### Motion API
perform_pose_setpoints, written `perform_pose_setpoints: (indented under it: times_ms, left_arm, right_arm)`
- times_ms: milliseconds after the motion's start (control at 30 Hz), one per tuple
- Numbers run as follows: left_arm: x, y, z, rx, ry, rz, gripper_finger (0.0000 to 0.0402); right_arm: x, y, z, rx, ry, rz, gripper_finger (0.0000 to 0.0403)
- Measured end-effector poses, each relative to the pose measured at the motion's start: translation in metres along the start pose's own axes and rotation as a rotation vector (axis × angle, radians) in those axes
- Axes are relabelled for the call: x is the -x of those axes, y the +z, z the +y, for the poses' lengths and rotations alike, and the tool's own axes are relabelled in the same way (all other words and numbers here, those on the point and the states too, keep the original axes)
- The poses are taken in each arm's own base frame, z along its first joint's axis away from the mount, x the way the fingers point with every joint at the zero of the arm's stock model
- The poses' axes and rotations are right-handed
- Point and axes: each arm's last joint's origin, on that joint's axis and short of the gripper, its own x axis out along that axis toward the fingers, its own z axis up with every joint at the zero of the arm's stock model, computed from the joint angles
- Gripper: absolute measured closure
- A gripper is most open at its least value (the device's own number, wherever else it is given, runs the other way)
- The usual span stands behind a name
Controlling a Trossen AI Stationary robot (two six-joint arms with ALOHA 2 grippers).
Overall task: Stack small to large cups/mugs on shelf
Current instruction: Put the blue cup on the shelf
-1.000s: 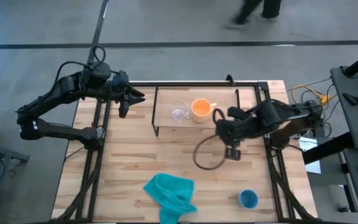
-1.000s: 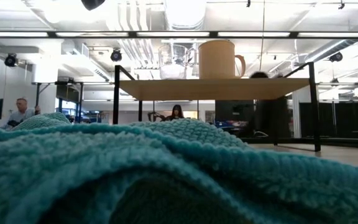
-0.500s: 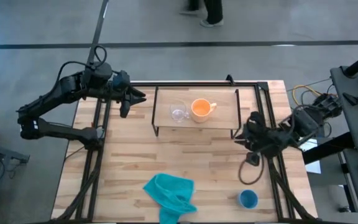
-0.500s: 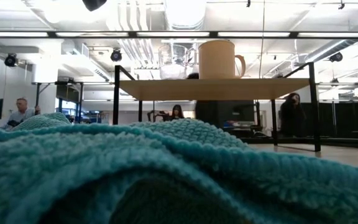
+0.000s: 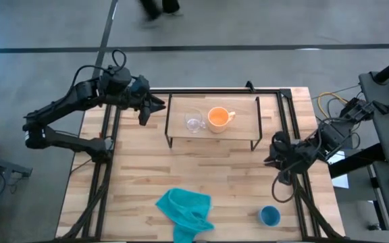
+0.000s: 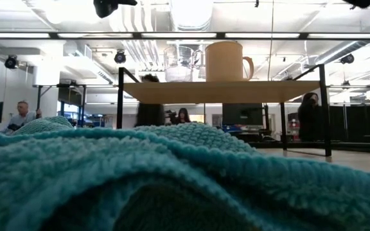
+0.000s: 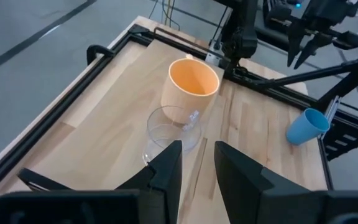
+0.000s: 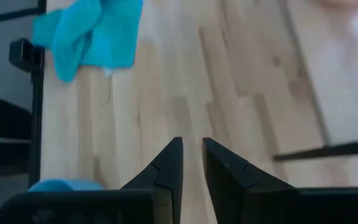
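High view: glass cup (image 5: 193, 123), orange mug (image 5: 218, 118) side by side on shelf (image 5: 245, 125).

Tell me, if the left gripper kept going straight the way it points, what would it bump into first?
Probably the tiny clear glass cup on the light-wood shelf: the left gripper aims at it, the orange mug just behind, though depth is uncertain.

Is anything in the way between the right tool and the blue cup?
No, nothing visible is. The right tool hangs over bare table, and the blue cup stands alone near the table's front edge; the teal cloth lies off to the side.
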Motion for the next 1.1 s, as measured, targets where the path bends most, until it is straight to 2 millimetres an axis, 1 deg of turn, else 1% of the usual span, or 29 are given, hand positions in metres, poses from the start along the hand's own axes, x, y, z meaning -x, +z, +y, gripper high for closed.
perform_pose_setpoints:
  times_ms: [233, 433, 600, 833, 1000, 1100]
  left_arm:
    - [-0.006, 0.002, -0.003, 0.042, -0.018, -0.006, 0.032]
    - [-0.013, 0.004, -0.014, 0.064, -0.075, -0.028, 0.032]
    - [-0.022, 0.002, -0.022, 0.048, -0.11, 0.001, 0.032]
    - [-0.039, 0.003, -0.027, 0.036, -0.132, 0.012, 0.032]
    - [-0.041, 0.003, -0.027, 0.037, -0.129, 0.021, 0.032]
    - [-0.037, 0.003, -0.027, 0.036, -0.132, 0.012, 0.032]
  right_arm:
    - [-0.011, -0.018, -0.006, -0.03, 0.069, 0.122, 0.0346]
    - [-0.019, -0.029, -0.004, 0.097, 0.18, 0.252, 0.0346]
    - [-0.027, -0.037, -0.002, 0.103, 0.27, 0.376, 0.0346]
    - [-0.041, -0.042, 0.0, 0.102, 0.247, 0.441, 0.0345]
    - [-0.052, -0.041, 0.008, 0.087, 0.26, 0.461, 0.0318]
    - [-0.058, -0.037, 0.014, 0.083, 0.279, 0.443, 0.0296]
